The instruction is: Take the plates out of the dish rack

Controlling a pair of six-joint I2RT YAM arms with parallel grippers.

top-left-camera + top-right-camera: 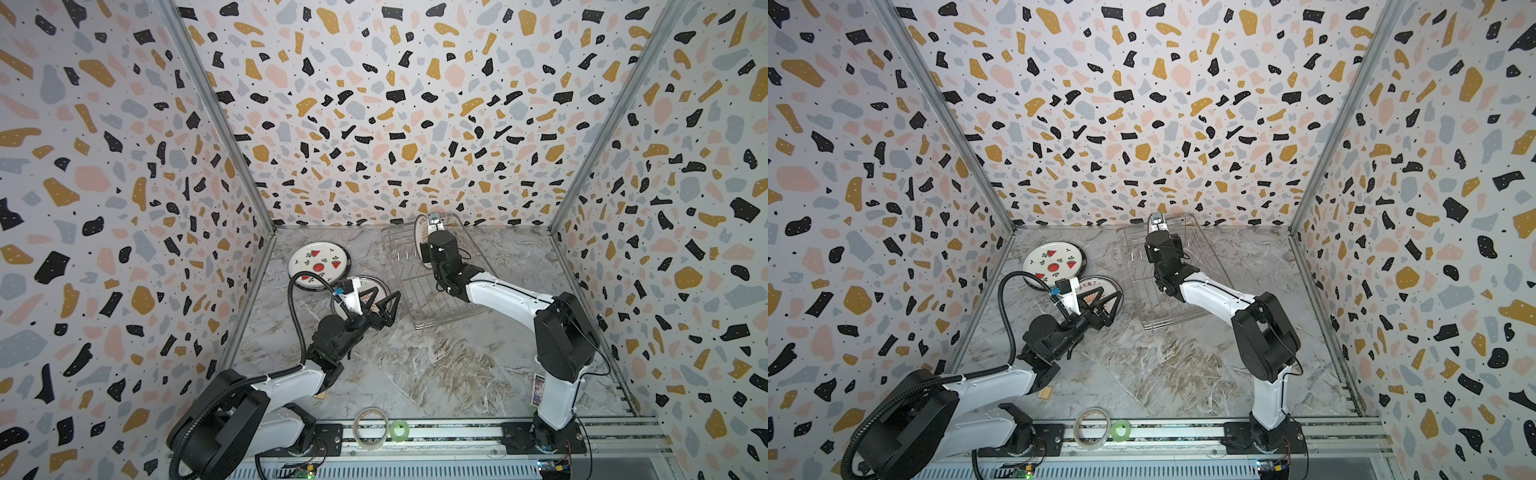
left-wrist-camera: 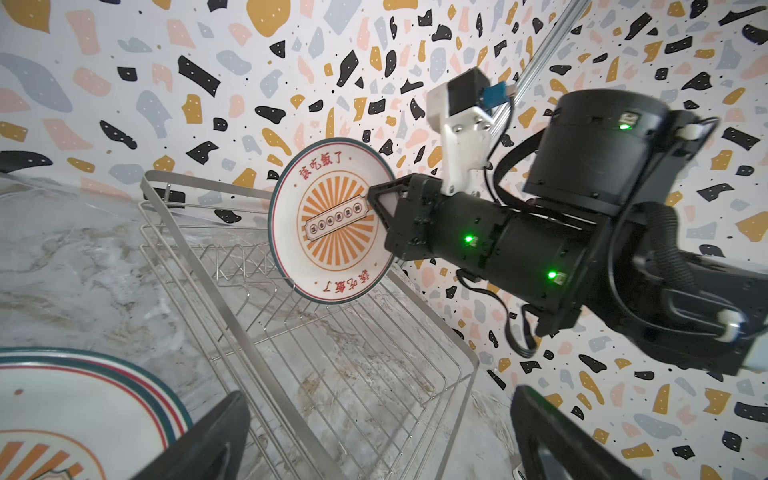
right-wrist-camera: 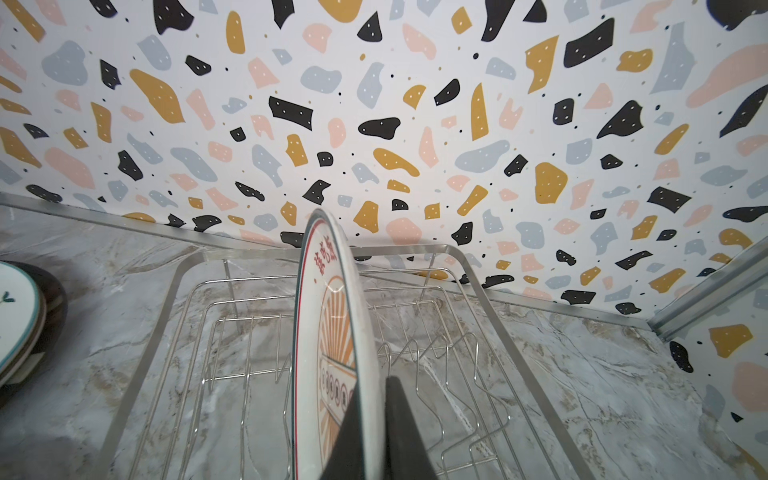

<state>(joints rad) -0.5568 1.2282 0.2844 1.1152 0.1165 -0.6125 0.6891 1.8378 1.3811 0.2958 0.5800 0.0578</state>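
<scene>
white round ceramic sunburst plate [image 2: 332,220]: upright above silver wire dish rack [image 1: 440,307], right fingers [image 3: 399,415] clamped on rim; left fingers [image 2: 208,444] apart. step, likely: extraction. next: carry away from rack [image 1: 405,254].

One dish rack [image 1: 440,307]. Plates, at least four: one upright plate [image 2: 332,224] above it, one flat sunburst plate [image 2: 62,399], one watermelon plate [image 1: 318,264] stacked on at least one darker plate [image 3: 56,299]. Two tape rolls: clear roll [image 1: 355,428], green roll [image 1: 393,430]. One wood block [image 1: 1045,392].
</scene>
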